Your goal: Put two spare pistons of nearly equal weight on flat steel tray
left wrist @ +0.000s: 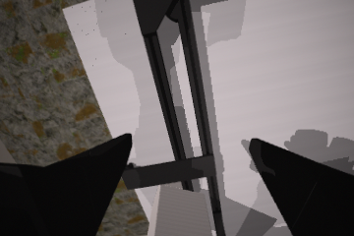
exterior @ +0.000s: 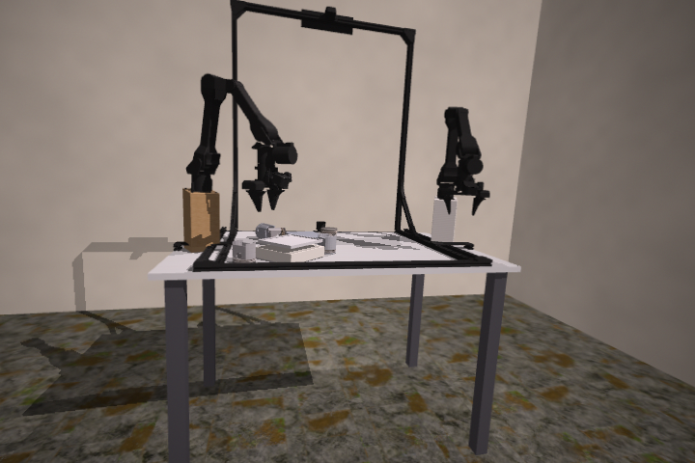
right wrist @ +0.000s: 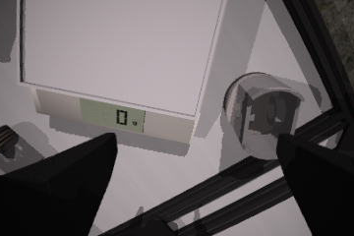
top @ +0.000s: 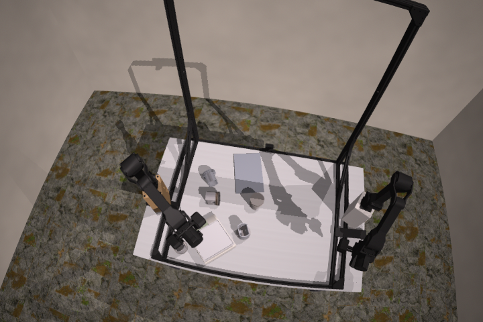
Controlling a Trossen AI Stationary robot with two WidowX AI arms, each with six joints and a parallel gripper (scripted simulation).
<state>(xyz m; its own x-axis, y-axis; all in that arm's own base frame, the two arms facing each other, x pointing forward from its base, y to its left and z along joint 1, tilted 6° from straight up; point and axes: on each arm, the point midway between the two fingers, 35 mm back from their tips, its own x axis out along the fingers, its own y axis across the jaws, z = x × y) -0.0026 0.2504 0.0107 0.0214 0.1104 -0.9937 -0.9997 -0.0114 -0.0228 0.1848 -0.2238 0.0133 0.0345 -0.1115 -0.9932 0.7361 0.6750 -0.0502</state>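
Observation:
The steel tray (top: 248,170) lies flat and bare at the back. A grey piston (top: 209,177) (exterior: 264,230) lies left of it. A ringed piston (top: 212,198) lies on its side in front of that. A brownish piston (top: 256,200) stands just in front of the tray; their gap is hard to judge. An open-ended piston (top: 243,231) (exterior: 330,243) stands right of the scale. Another piston (exterior: 243,251) (right wrist: 270,147) stands left of the scale, partly hidden in the top view. My right gripper (exterior: 265,209) (right wrist: 197,143) is open and empty above the scale area. My left gripper (exterior: 461,213) (left wrist: 192,141) is open, empty and high.
The white scale (top: 215,239) (exterior: 290,253) has nothing on its platform; its display (right wrist: 112,115) reads 0. The black frame (top: 249,279) (exterior: 337,265) borders the bench, with uprights at both sides. A white arm stand (top: 356,213) (left wrist: 181,213) is below my left gripper.

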